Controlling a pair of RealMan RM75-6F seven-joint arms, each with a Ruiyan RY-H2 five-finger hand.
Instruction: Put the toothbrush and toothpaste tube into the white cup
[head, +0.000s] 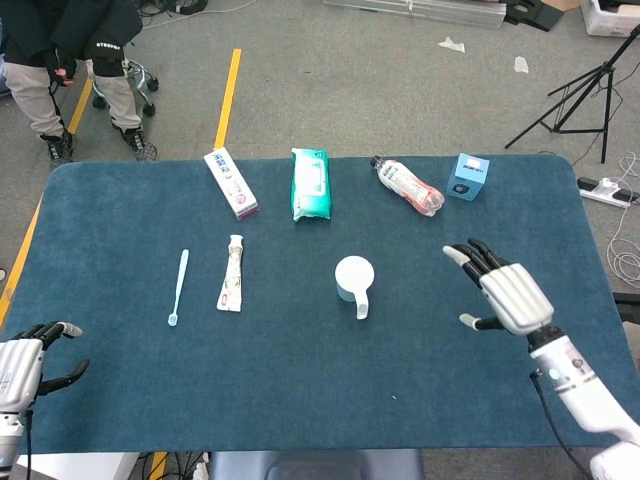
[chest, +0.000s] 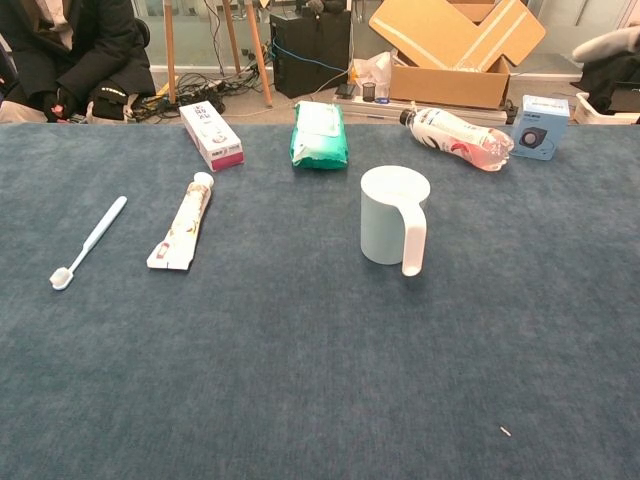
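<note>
Toothbrush (head: 177, 288), toothpaste tube (head: 232, 272) both outside white cup (head: 353, 278) (nothing done). Your right hand (head: 503, 290) spread, empty; left hand (head: 22, 362) probably loosely curled, empty.

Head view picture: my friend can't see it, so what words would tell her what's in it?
A white cup stands in the middle of a blue table, with a toothbrush and a toothpaste tube lying side by side to its left. The right robot hand hovers open to the right of the cup, and the left robot hand waits empty at the table's near left corner.
</note>
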